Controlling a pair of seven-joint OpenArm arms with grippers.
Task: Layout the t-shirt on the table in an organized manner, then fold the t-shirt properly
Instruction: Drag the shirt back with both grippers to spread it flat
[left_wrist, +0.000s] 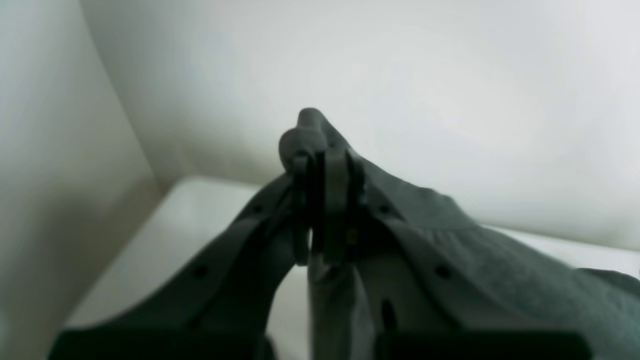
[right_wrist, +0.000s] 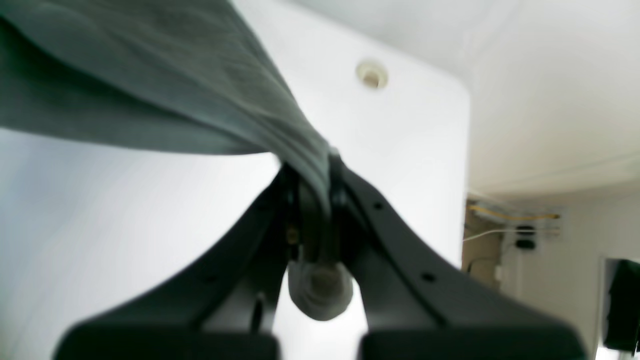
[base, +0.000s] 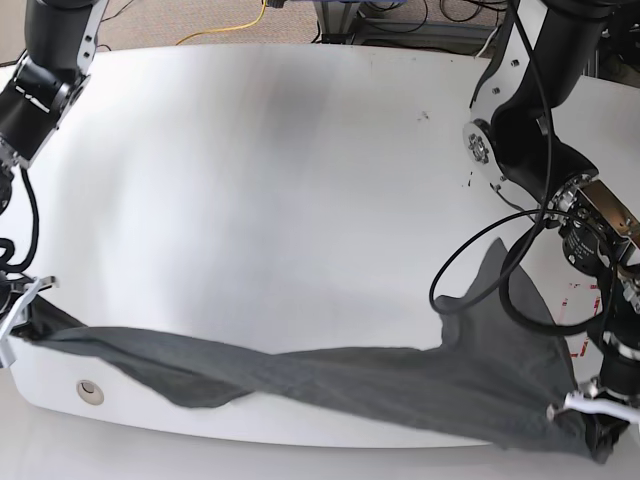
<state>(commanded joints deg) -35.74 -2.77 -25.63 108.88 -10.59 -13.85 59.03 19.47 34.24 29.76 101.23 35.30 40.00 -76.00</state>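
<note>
The dark grey t-shirt (base: 380, 375) hangs stretched in a twisted band along the near edge of the white table (base: 300, 180), held at both ends. My left gripper (left_wrist: 320, 170) is shut on a bunched corner of the t-shirt (left_wrist: 475, 260); in the base view the left gripper (base: 592, 415) sits low at the near right corner. On the near left edge, my right gripper (base: 22, 320) is also closed on cloth. The right wrist view shows the right gripper (right_wrist: 317, 190) pinching the t-shirt (right_wrist: 175, 90), a wad of fabric poking out behind the fingers.
A round grommet hole (base: 90, 391) lies in the table near the right gripper, also seen as the grommet (right_wrist: 372, 75). Red tape marks (base: 578, 345) lie by the right edge. Black cables (base: 480, 290) loop down from the left arm over the shirt.
</note>
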